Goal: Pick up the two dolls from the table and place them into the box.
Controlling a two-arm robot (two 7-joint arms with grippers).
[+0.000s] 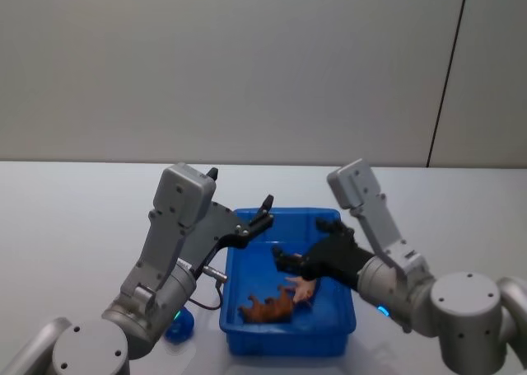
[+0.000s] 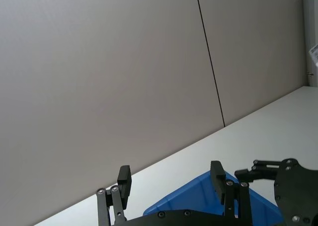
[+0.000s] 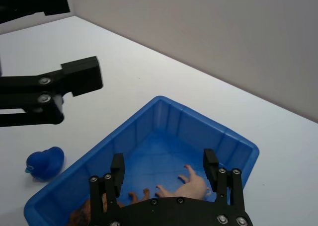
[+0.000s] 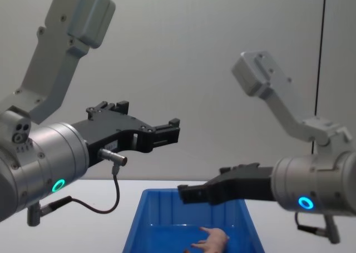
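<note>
The blue box [image 1: 288,342] stands on the white table [image 1: 74,218] in front of me. Both dolls lie inside it: the brown animal [image 1: 268,309] near the front, the pale pink one [image 1: 303,288] beside it. In the right wrist view the pink doll [image 3: 191,188] rests on the box [image 3: 213,124] floor, just below my right gripper [image 3: 164,166]. My right gripper [image 1: 300,239] hovers open over the box, holding nothing. Raised above the box's left far corner, my left gripper [image 1: 240,189] is open and empty, its fingers [image 2: 217,175] spread wide.
A small blue duck toy [image 1: 179,325] sits on the table just left of the box, also visible as the duck toy [image 3: 44,161] in the right wrist view. A plain grey wall [image 1: 247,62] rises behind the table.
</note>
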